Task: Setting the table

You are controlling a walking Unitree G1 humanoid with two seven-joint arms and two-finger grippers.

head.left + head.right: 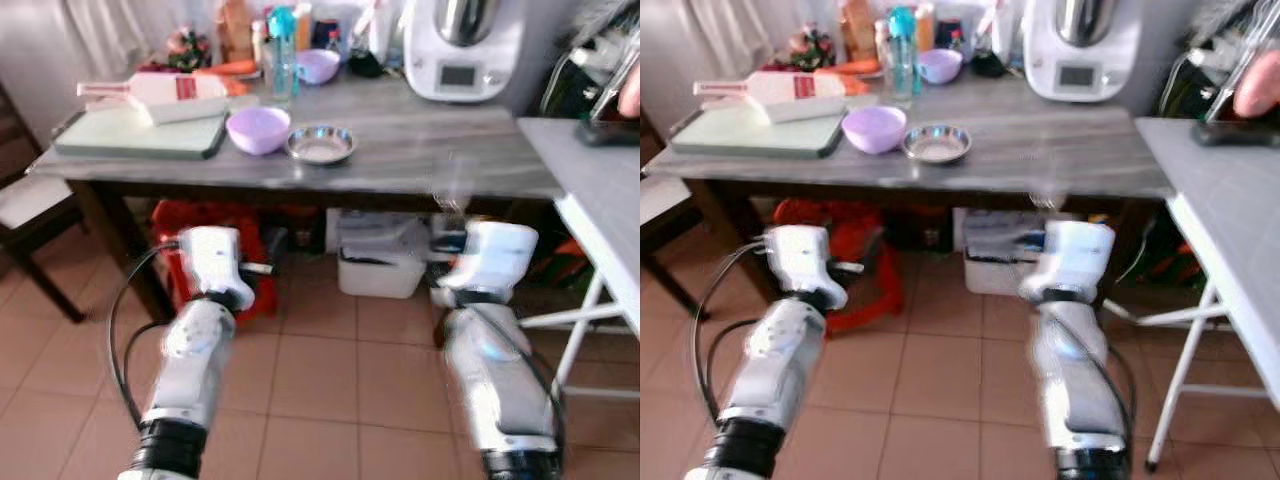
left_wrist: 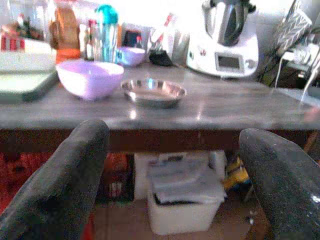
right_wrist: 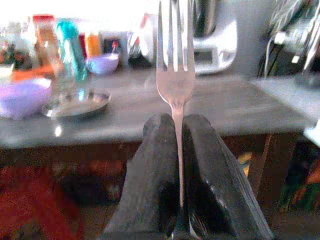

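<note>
At 10 o'clock in the left eye view, a green cutting board [image 1: 135, 133] lies on the grey table [image 1: 430, 150] with a white carton [image 1: 160, 95] across its far edge. The carton bears a red band; its lettering is too blurred to read. Just beside the board sits a lilac bowl [image 1: 258, 130], and touching or nearly touching it, at 12 o'clock, a steel plate [image 1: 320, 144]. Behind them stand a teal-capped bottle [image 1: 281, 50] and a second lilac bowl [image 1: 317, 66]. A white kitchen machine [image 1: 462, 45] stands at 1 o'clock; its display shows nothing legible.

The left gripper [image 2: 170, 185] is held in front of the table, a little above the height of its top, fingers spread wide, nothing between them. The right gripper [image 3: 180, 165] is pinched tight on the handle of a fork [image 3: 175, 60], tines upward, short of the table.

Judgement: the setting is early. Plate and bowl are out; the fork remains to be laid beside the plate.

A person's hand [image 1: 1260, 85] rests at 2 o'clock.
</note>
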